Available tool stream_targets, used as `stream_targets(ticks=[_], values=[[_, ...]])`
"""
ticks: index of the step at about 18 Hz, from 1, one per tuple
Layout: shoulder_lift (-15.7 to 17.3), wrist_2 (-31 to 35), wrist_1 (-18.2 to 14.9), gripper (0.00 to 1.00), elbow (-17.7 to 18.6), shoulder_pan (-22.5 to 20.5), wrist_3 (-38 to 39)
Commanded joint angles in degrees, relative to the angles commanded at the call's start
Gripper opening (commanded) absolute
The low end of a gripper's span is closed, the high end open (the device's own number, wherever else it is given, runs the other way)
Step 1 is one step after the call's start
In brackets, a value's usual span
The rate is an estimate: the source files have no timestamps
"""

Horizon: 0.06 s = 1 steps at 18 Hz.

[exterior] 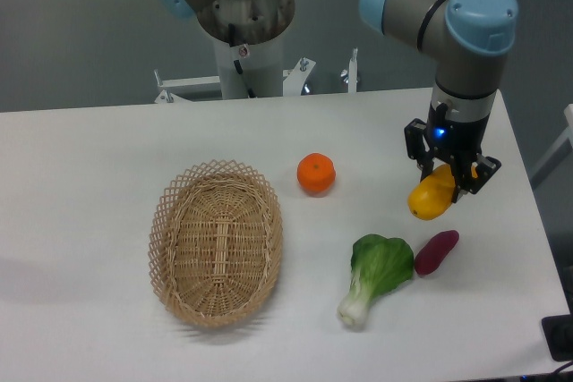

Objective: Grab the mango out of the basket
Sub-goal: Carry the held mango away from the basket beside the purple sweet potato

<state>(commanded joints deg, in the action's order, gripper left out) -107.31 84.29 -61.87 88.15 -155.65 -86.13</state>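
The pincer [450,182] hangs at the right side of the surface [89,176], clenched on the mango [431,198]. The fruit sits between the two fingers by its upper end, while the rounder, heavier end droops down and to the left, clear of the surface. From where I stand the hold looks narrow: only the top portion is caught, and most of the yellow body hangs free below.

The basket [216,242] lies well apart to the left and holds nothing that I can see, so the lift out of it seems done; what remains, I judge, is carrying the fruit safely or setting it down.

To do this well, the arm should move smoothly and keep the wrist steady, since a smooth skin gripped off-centre can pivot or slide under a jerk. If it lowers here, it needs care: the purple vegetable [436,250] lies just below and to the right of the mango, and the leafy green [380,272] sits close by on the lower left. Bare surface shows between the mango and the round orange [316,174] further left. A slow descent until the drooping end touches, and only then a release, would keep it from rolling.
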Motion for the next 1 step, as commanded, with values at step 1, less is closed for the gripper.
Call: stream_targets(ticks=[1], values=[[0.00,-0.35,0.00,0.46,0.00,0.00,0.00]])
